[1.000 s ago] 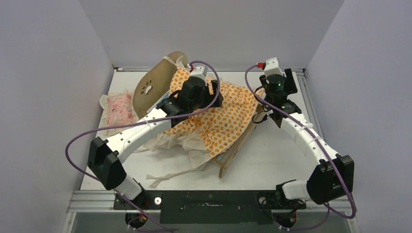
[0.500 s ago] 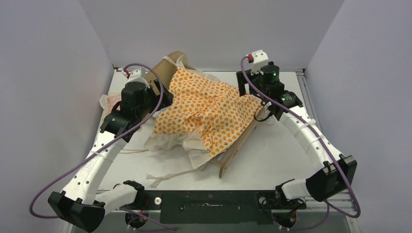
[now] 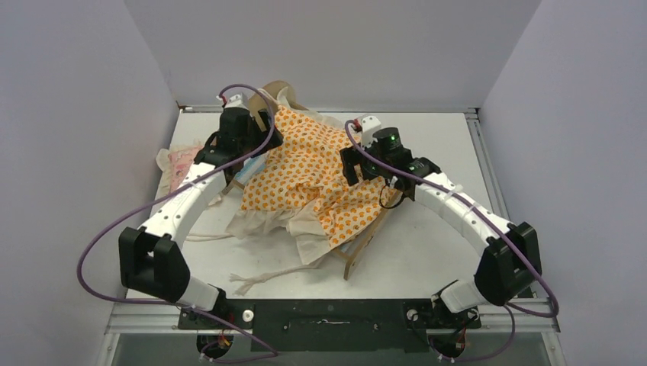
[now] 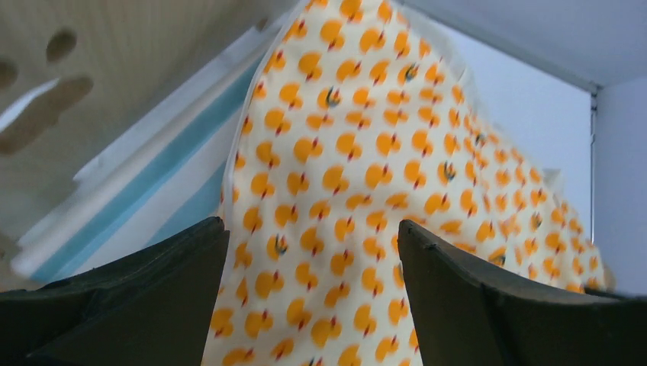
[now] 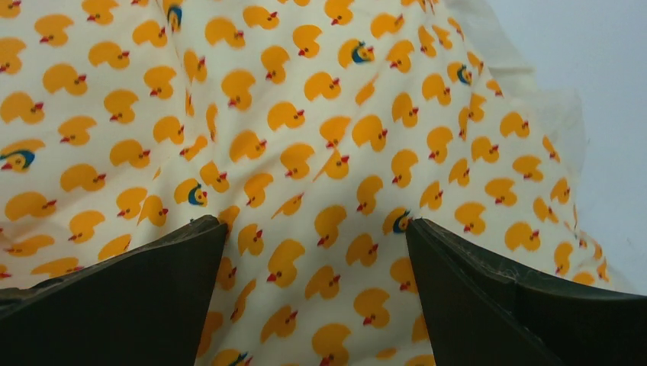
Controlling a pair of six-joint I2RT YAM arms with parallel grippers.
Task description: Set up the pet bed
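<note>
The pet bed [image 3: 365, 238] lies askew mid-table. Its plywood headboard [image 3: 271, 93] is at the back and its low footboard at the front right. An orange duck-print cushion [image 3: 320, 179] is draped over most of the frame. My left gripper [image 3: 255, 149] is open beside the headboard, above the cushion's left edge. In the left wrist view the headboard [image 4: 91, 46] with its paw cutouts, the blue-and-white striped base [image 4: 160, 171] and the cushion [image 4: 366, 145] lie beyond the open left gripper [image 4: 313, 248]. My right gripper [image 3: 352, 166] hovers open over the cushion [image 5: 305, 137], nothing between its fingers [image 5: 152, 297].
A small pink frilled pillow [image 3: 179, 164] lies at the left, by the wall. Cream ruffles and ties [image 3: 267, 274] trail from the cushion toward the front. Grey walls close in the table [image 3: 450, 252] on three sides. A metal rail [image 3: 328, 309] runs along the near edge.
The left gripper left the cushion's middle, swung out to the left, then came in beside the headboard. The right gripper moved from the back right to over the cushion. The cushion still lies beside the headboard.
</note>
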